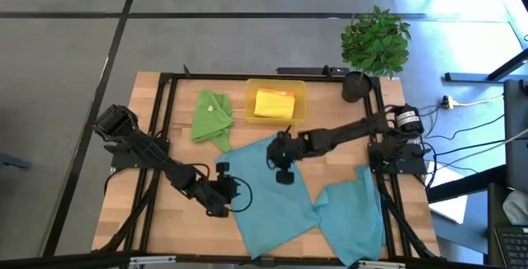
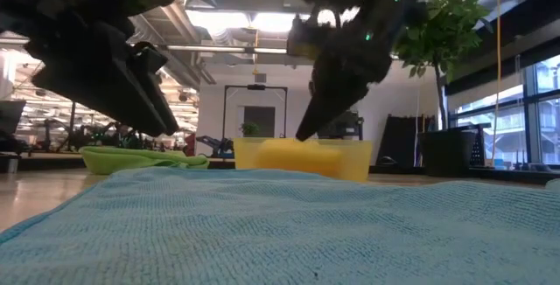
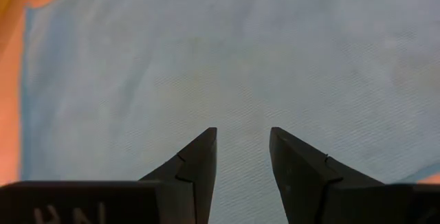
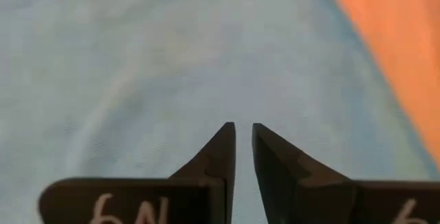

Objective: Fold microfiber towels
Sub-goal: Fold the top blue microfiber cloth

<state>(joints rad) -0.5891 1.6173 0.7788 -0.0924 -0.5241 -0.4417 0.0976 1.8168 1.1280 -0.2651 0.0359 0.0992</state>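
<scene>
Left hand [image 3: 242, 157] hovers released over your spread teal towel [image 1: 272, 199]; right hand [image 4: 243, 148], nearly clenched, empty. Grab one layer too shallow and it could slip.

teal towel [image 1: 272, 199] flat, centre | teal towel [image 1: 355, 211] rumpled, right | green towel [image 1: 211, 116] crumpled | yellow towel [image 1: 274, 104] folded

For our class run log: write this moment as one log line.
left claw: open, over spread teal towel | right claw: nearly shut, empty, over same towel | second teal towel: crumpled | green towel: bunched
</scene>
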